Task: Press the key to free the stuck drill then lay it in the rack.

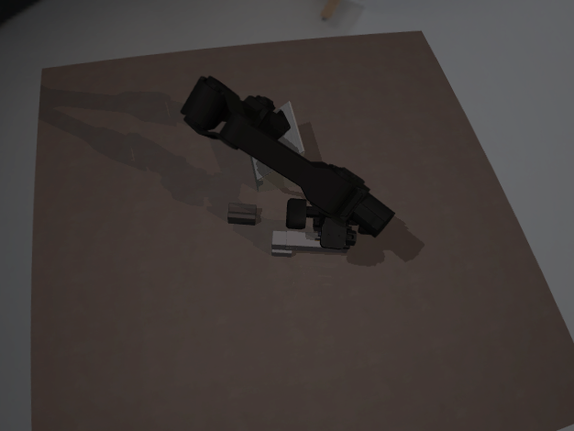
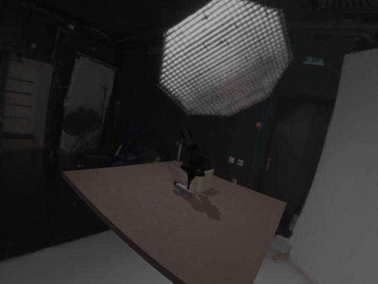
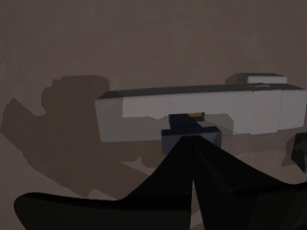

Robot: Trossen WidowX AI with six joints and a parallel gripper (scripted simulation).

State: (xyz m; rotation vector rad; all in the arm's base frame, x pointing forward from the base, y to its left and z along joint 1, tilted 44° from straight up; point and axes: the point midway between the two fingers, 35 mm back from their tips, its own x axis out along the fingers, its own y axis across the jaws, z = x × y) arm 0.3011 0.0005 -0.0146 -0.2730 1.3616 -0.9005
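A long pale grey block (image 1: pixel 301 239) (image 2: pixel 184 190) (image 3: pixel 148 107) lies on the table with a narrow slot in its top. A dark blue key (image 3: pixel 172 142) stands at the slot, its wide head above the block. A small orange piece (image 3: pixel 196 115) shows in the slot; whether it belongs to the drill I cannot tell. No drill is plainly visible. My gripper (image 2: pixel 189 181) (image 3: pixel 190 143) is shut and empty, its tips at the key's head; contact is not certain. The arm hides the tips in the top view. A brown grooved block (image 1: pixel 242 214), possibly the rack, lies near the pale block's end.
A pale open-sided box or pair of panels (image 1: pixel 293 127) (image 2: pixel 207 180) stands behind the pale block, partly under the arm. A small grey piece (image 1: pixel 281 253) (image 3: pixel 266 80) adjoins the pale block's side near one end.
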